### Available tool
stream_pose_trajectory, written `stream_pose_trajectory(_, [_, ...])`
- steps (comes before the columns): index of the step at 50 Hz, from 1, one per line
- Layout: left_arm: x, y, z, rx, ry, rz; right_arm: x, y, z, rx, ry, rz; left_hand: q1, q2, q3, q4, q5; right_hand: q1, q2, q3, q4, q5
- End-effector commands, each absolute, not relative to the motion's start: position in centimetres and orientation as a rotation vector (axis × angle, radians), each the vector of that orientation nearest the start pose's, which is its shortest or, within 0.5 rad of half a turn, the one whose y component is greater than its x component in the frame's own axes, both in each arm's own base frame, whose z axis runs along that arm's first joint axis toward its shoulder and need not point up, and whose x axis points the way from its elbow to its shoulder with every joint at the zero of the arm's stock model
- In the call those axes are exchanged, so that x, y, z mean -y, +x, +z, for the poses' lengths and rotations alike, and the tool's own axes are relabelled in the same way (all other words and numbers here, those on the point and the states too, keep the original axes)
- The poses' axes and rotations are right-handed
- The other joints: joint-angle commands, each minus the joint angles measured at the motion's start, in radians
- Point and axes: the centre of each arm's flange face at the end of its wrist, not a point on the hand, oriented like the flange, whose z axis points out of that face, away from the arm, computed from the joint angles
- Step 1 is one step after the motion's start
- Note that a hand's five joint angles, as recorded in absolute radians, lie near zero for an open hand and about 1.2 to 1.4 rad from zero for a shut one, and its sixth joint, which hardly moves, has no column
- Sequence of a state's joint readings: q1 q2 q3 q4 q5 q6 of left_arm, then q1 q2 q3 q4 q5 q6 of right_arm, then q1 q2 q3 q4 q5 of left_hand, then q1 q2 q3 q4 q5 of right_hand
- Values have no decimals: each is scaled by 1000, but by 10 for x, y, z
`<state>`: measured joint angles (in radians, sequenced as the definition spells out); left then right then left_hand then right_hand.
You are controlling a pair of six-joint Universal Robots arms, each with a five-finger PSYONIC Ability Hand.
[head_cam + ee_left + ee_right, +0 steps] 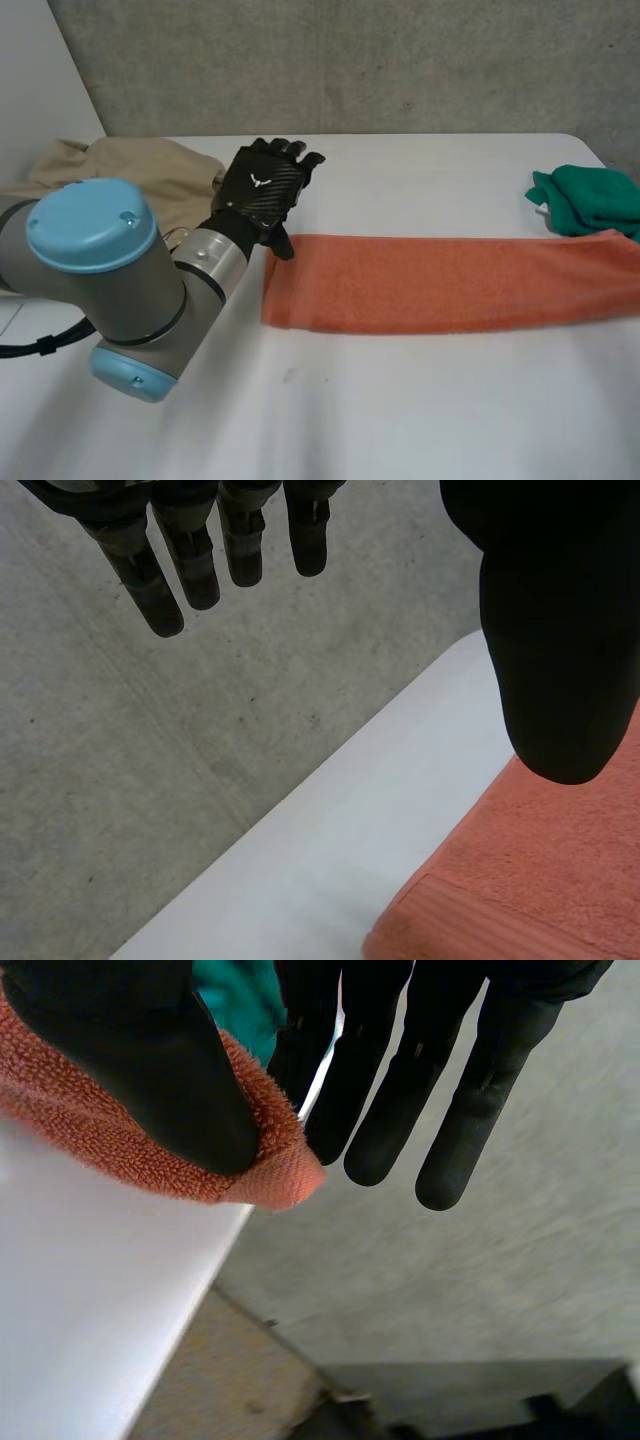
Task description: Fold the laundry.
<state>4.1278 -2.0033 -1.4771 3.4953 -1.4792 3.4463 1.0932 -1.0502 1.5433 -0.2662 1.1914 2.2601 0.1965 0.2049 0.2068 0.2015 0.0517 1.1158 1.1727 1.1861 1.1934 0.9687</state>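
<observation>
Orange towel (450,283): long folded strip across the desk (400,410), from centre to the right edge of frame. Left robot hand (262,188) released, fingers straight, at the strip's upper-left corner. Right robot hand (150,1050) pinches the far corner between thumb and straight fingers, at the desk's edge.

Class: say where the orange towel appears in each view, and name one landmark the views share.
Head view: orange towel, a long strip on the white table, from left hand to green cloth.
Left wrist view: its corner, under the left hand's thumb.
Right wrist view: its end at the table edge, against the right hand.
Shared landmark: the white table.
</observation>
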Motion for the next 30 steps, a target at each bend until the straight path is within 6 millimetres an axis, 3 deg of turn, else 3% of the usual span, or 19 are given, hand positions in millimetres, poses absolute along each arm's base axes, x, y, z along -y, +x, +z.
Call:
stream_pose_trajectory(1, [257, -318, 231, -2105, 1064, -2414, 403, 57, 212, 1720, 913, 1645, -22, -30, -32, -27, -52, 280, 224, 210, 203, 253])
stream_pose_trajectory(3, [259, -311, 236, -2095, 1036, -2421, 397, 86, 220, 1663, 987, 1696, -22, -30, -32, -27, -52, 280, 224, 210, 203, 253])
stream_pose_trajectory(4, [261, -304, 240, -2087, 1004, -2425, 390, 116, 226, 1601, 1067, 1751, -22, -30, -32, -27, -52, 280, 224, 210, 203, 253])
stream_pose_trajectory(7, [264, -294, 248, -2067, 958, -2440, 374, 166, 232, 1493, 1196, 1845, -22, -30, -32, -27, -52, 280, 224, 210, 203, 253])
stream_pose_trajectory(8, [266, -287, 252, -2051, 926, -2448, 362, 197, 235, 1418, 1274, 1908, -22, -30, -32, -27, -52, 280, 224, 210, 203, 253])
stream_pose_trajectory(11, [269, -275, 259, -2025, 878, -2461, 338, 244, 235, 1287, 1396, 2013, -22, -30, -32, -27, -52, 280, 224, 210, 203, 253])
stream_pose_trajectory(12, [270, -268, 263, -2010, 848, -2468, 321, 273, 231, 1208, 1481, 2083, -22, -30, -32, -27, -52, 280, 224, 210, 203, 253])
stream_pose_trajectory(15, [274, -257, 266, -1995, 807, -2468, 294, 314, 218, 1096, 1615, 2184, -22, -30, -32, -27, -52, 280, 224, 210, 203, 253])
stream_pose_trajectory(16, [275, -250, 267, -1991, 786, -2467, 277, 337, 204, 1039, 1716, 2231, -22, -30, -32, -27, -52, 280, 224, 210, 203, 253])
stream_pose_trajectory(19, [275, -243, 265, -2005, 770, -2460, 250, 368, 181, 949, 1864, 2277, -22, -30, -32, -27, -52, 280, 224, 210, 203, 253])
stream_pose_trajectory(20, [275, -238, 264, -2017, 761, -2453, 237, 382, 164, 909, 1957, 2276, -22, -30, -32, -27, -52, 280, 224, 210, 203, 253])
stream_pose_trajectory(23, [276, -230, 259, -2045, 747, -2438, 215, 404, 137, 843, 2078, 2237, -22, -30, -32, -27, -52, 280, 224, 210, 203, 253])
stream_pose_trajectory(30, [279, -218, 251, -2089, 710, -2418, 194, 419, 113, 806, 2206, 2124, -22, -30, -32, -27, -52, 280, 224, 210, 203, 253])
